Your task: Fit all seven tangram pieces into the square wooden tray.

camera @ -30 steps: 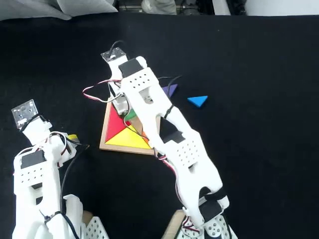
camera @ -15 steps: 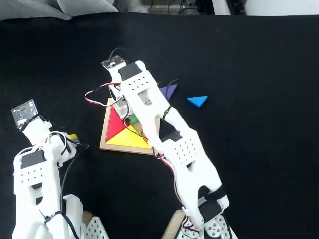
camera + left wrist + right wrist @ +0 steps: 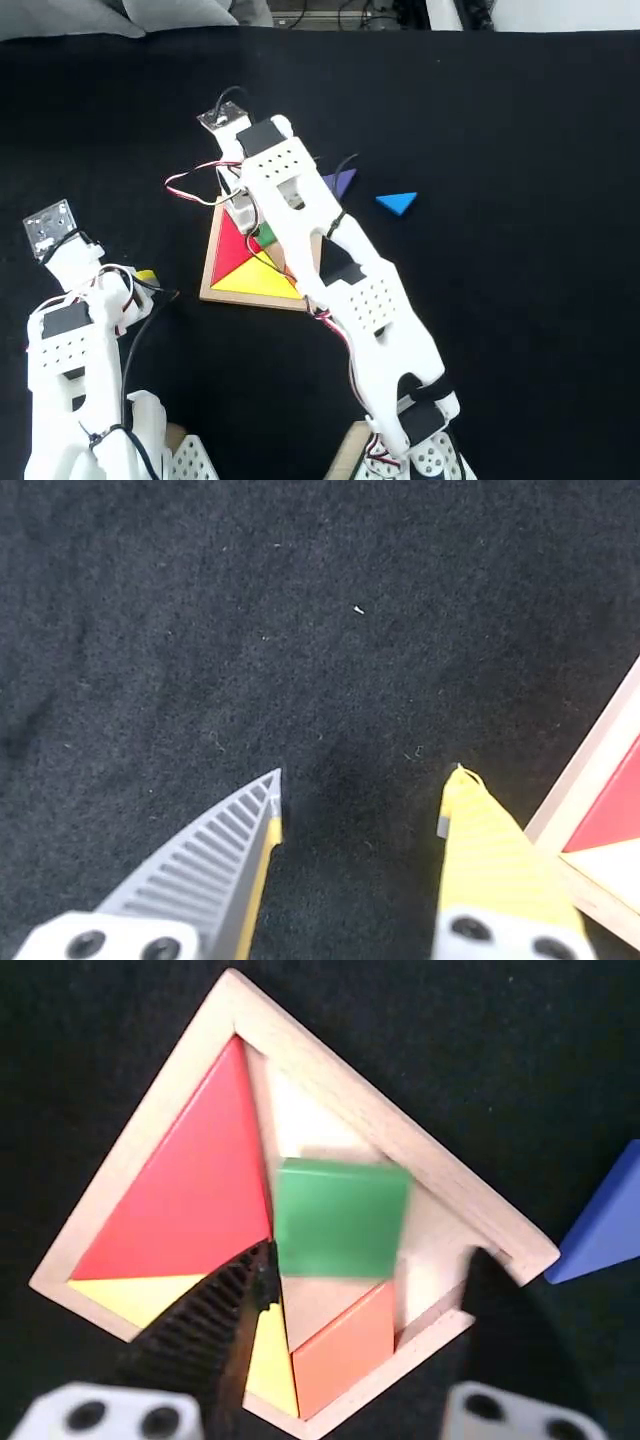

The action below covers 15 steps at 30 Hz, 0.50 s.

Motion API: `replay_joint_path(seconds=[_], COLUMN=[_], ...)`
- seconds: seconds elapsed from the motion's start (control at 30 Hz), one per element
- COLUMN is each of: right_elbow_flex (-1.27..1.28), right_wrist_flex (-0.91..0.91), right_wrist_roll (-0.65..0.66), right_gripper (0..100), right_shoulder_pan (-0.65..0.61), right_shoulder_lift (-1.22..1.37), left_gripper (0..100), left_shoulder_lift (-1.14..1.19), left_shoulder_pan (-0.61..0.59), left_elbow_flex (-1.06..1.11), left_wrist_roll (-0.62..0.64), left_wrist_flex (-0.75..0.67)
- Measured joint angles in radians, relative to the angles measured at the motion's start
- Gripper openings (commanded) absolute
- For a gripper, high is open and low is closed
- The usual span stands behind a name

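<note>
Your left gripper hangs over bare black cloth, fingers apart and nothing between them, with a corner of the square wooden tray just off one fingertip. The right gripper is spread wide above the tray. The green wooden square lies between its fingers, close to the ribbed one, next to the big red triangle. It looks skewed to the rim, as it should, so I'd line its side up with the red triangle's edge before pressing it down. The purple triangle and blue triangle wait outside, beyond that arm.
</note>
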Motion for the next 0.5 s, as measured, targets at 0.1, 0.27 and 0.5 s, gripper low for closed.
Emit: replay_joint_path(seconds=[0.1,0.27,0.5], right_elbow_flex=[-0.002,-0.021,-0.137], right_wrist_flex=[0.0,0.009,-0.005], right_wrist_roll=[0.002,0.046,0.055], right_gripper=[30.9,19.1,1.8], right_shoulder_pan=[0.0,-0.012,-0.011], right_shoulder_lift=[0.018,0.018,0.018], left_gripper=[26,26,26], left_shoulder_lift=[0.0,0.0,0.0], left_shoulder_pan=[0.0,0.0,0.0], left_elbow_flex=[0.0,0.0,0.0], left_wrist_roll=[0.0,0.0,0.0], left_wrist_flex=[0.0,0.0,0.0])
